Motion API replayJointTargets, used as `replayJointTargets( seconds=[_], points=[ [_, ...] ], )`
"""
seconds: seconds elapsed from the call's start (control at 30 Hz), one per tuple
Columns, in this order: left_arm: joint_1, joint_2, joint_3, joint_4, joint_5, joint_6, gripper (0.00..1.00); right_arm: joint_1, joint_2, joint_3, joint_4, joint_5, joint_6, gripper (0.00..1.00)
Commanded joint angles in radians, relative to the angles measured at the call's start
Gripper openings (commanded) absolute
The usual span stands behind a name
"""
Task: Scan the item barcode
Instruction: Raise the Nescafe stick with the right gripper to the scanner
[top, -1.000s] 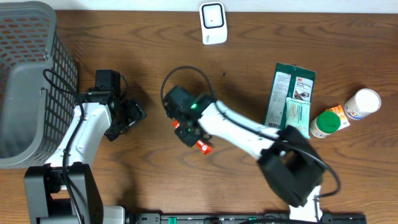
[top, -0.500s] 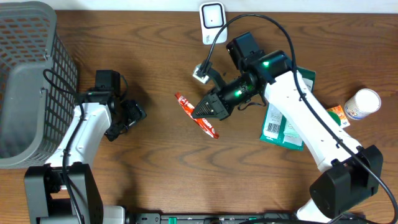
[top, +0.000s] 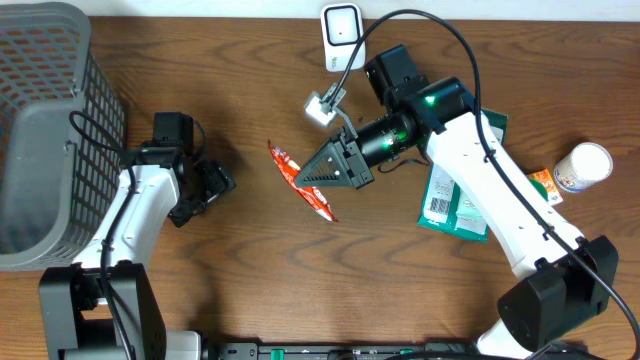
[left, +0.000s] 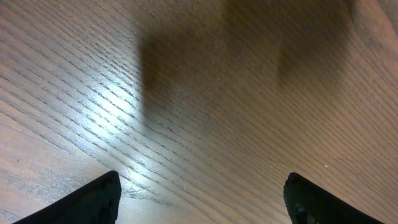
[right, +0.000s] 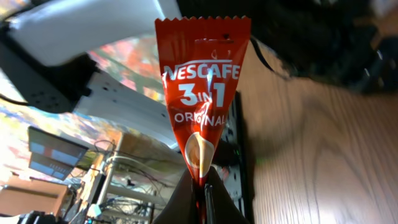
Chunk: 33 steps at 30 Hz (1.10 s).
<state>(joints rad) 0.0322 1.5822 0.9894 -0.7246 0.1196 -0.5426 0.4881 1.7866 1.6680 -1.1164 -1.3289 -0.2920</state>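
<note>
1 sachet between right pincer tips

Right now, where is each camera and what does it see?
Overhead: above the table, looking down at left arm, right arm, basket, scanner.
Left wrist: on left arm, facing the bare table; open left claw shows.
Right wrist: on right arm, looking sideways; right claw pinches a Nescafe 3 in 1 sachet.
Overhead and right wrist share the sachet.

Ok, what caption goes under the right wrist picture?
Right gripper pinching a red Nescafe coffee sachet over the brown wooden table.
</note>
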Motion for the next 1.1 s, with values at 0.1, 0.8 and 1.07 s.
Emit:
replayJointTargets(
  seconds=[0.1, 0.8, 1.07],
  points=[
    [0.006, -0.002, 0.000, 0.000, -0.020, 0.006, 0.86, -0.004, 0.003, 0.021, 0.196, 0.014, 0.230, 0.01],
    [0.006, -0.002, 0.000, 0.000, -0.020, 0.007, 0.85, -0.108, 0.473, 0.936, -0.010, 1.220, 0.644, 0.01],
    [0.006, -0.002, 0.000, 0.000, -0.020, 0.007, 0.86, -0.107, 0.738, 0.936, 0.277, 1.236, 0.645, 0.01]
  ],
)
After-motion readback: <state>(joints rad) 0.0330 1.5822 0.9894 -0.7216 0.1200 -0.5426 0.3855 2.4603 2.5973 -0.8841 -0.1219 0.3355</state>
